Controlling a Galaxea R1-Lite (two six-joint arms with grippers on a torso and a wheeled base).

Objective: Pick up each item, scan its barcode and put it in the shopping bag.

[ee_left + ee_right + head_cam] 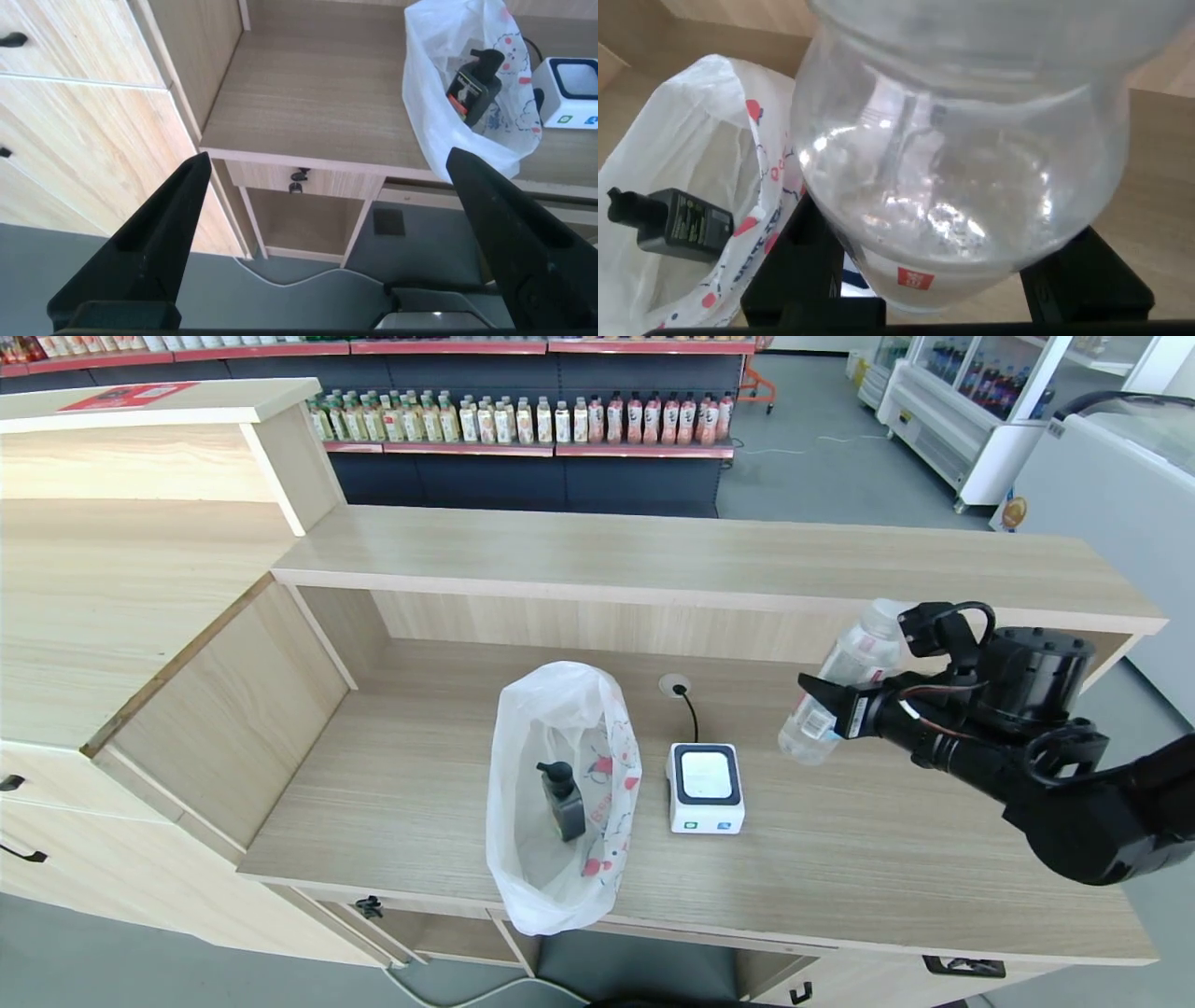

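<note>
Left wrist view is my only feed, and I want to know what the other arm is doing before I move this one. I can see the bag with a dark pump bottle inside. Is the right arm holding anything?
Observer: Yes. The right gripper is shut on a clear bottle, held in the air above the counter.
Operator: Where is it relative to the scanner?
Observer: It is to the right of the scanner, tilted with its lower end nearest the scanner. It is not over the shopping bag.
Operator: Is the scanner's window free?
Observer: Yes. The window faces up and nothing lies on it.
</note>
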